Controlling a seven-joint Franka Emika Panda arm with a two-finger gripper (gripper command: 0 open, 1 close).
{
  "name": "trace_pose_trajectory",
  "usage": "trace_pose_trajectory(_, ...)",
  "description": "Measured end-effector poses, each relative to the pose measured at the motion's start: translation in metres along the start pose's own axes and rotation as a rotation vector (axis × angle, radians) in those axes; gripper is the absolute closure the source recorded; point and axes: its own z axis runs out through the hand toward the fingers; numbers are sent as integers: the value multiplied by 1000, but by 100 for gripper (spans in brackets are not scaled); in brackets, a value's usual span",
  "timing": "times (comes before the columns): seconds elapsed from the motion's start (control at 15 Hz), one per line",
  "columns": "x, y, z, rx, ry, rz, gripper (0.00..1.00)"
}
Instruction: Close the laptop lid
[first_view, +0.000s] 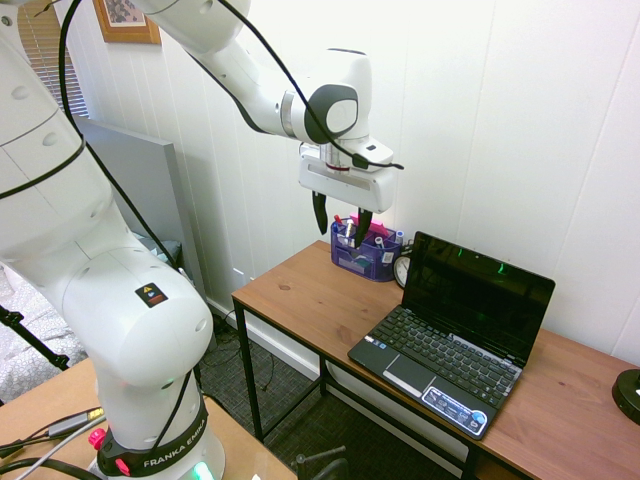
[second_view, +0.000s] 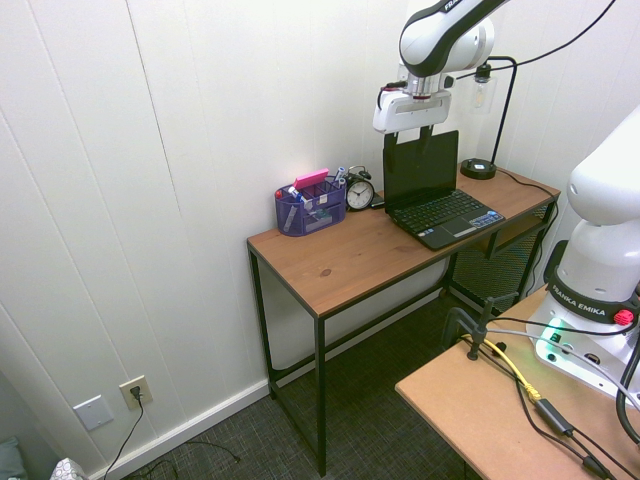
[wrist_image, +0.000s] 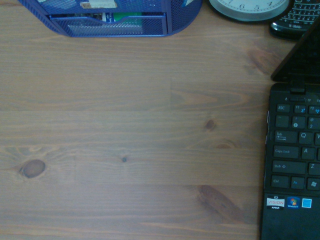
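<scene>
Wooden desk (wrist_image: 125, 150) fills wrist view; laptop lid (wrist_image: 302, 55) cut off.

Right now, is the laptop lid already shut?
No, the laptop lid stands upright, screen facing the keyboard.

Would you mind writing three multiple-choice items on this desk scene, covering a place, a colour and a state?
1. Where does the alarm clock stand?
A. Between the mesh organizer and the laptop
B. On the laptop's keyboard
C. On the floor

2. What colour is the mesh organizer?
A. Red
B. Blue
C. Green

3. How is the laptop lid?
A. Shut flat
B. Raised, with the screen dark
C. Detached from the base

Answers:
1. A, since the second exterior view shows the clock on the wooden desk between them.
2. B, its mesh is blue in every view.
3. B, the lid stands up behind the keyboard, while the gripper hangs open above the desk.
</scene>
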Motion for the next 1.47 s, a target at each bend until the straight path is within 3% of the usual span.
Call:
trace_pose_trajectory(0.47,14,-32,-19,-26,84,25,0)
trace_pose_trajectory(0.8,98,-46,-29,-38,170,139,0)
trace_pose_trajectory(1.13,178,-23,-29,-24,222,266,0)
trace_pose_trajectory(1.2,192,-17,-29,-23,231,289,100)
trace_pose_trajectory(1.47,237,-3,-16,-26,238,358,100)
